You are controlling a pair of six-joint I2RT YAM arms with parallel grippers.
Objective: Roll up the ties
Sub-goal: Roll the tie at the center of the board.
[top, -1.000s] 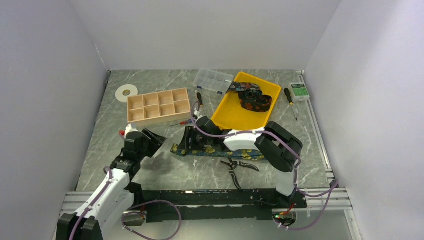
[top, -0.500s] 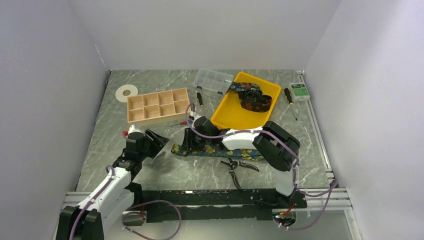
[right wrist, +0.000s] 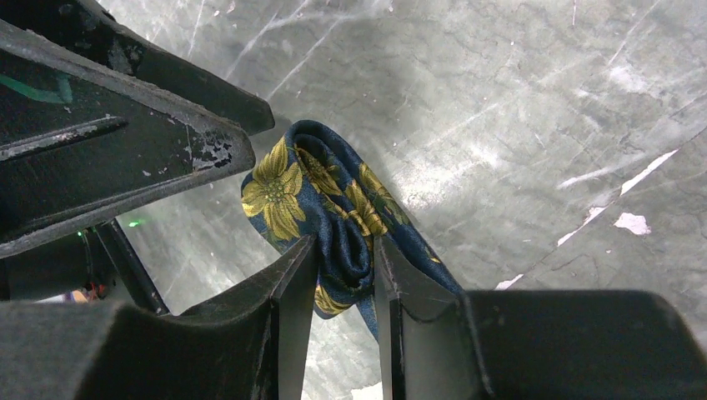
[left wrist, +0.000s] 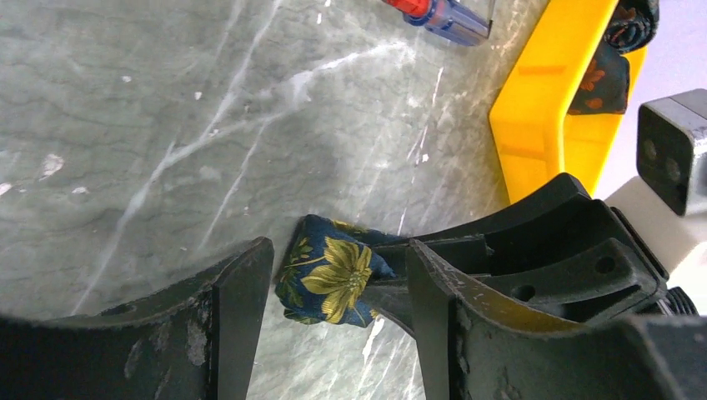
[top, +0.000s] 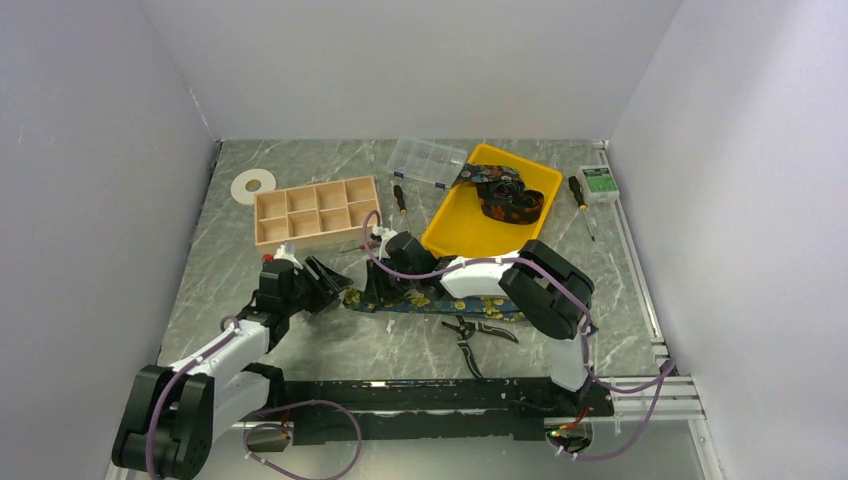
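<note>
A dark navy tie with yellow flowers (top: 440,301) lies as a flat strip on the marble table, left end folded. My right gripper (top: 375,290) is shut on that folded end (right wrist: 346,237), pinching the bunched fabric between its fingers. My left gripper (top: 325,280) is open, its fingers straddling the tip of the same tie end (left wrist: 329,279) without touching it, close against the right gripper. A second tie (top: 505,195) lies loosely coiled in the yellow tray (top: 455,235).
Black-handled pliers (top: 470,335) lie just in front of the tie. A wooden compartment box (top: 315,212), clear plastic organiser (top: 425,160), white tape roll (top: 252,185), screwdrivers (top: 580,205) and a small green box (top: 600,182) stand further back. White walls enclose three sides.
My left gripper has moved right and forward until its open fingers surround the tie's folded end. The right gripper has closed on the tie.
</note>
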